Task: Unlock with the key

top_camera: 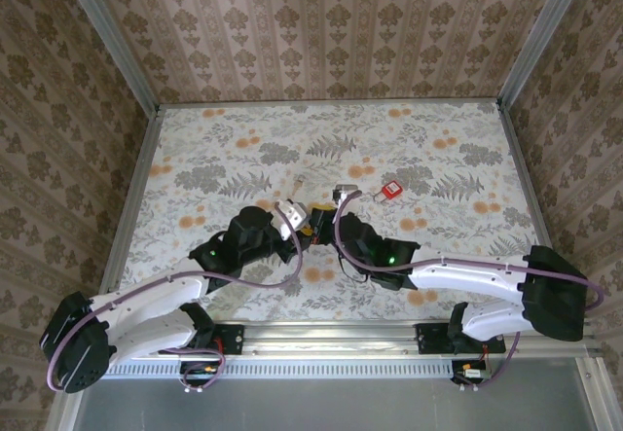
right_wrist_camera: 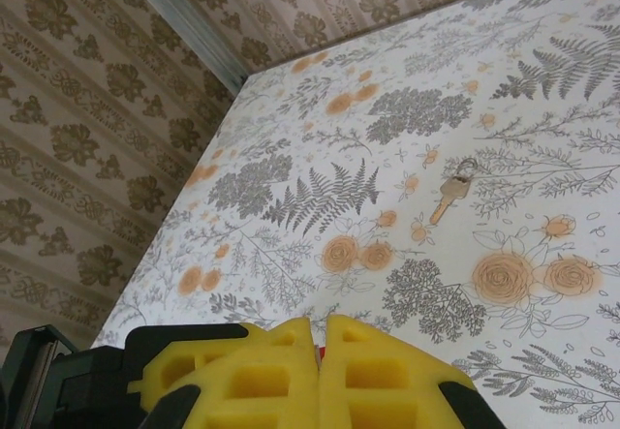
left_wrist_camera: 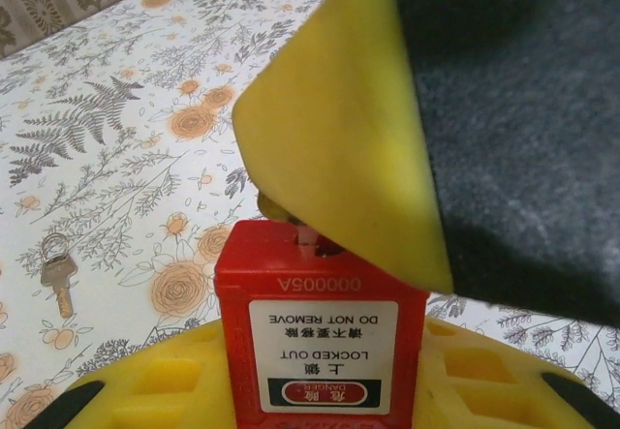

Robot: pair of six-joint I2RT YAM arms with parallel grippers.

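One left gripper (left_wrist_camera: 325, 405), part-open, around red padlock (left_wrist_camera: 320, 293)

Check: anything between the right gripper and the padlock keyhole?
Nothing visible but what looks like a key. The right gripper sits right over the upturned keyhole of the red padlock, which the left gripper clamps; what looks like its key reaches into it. The loose key lies apart on the table.

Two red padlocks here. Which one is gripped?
The labelled padlock, clamped in the left gripper at mid-table. The other red padlock lies loose on the table, farther right, with nothing touching it.
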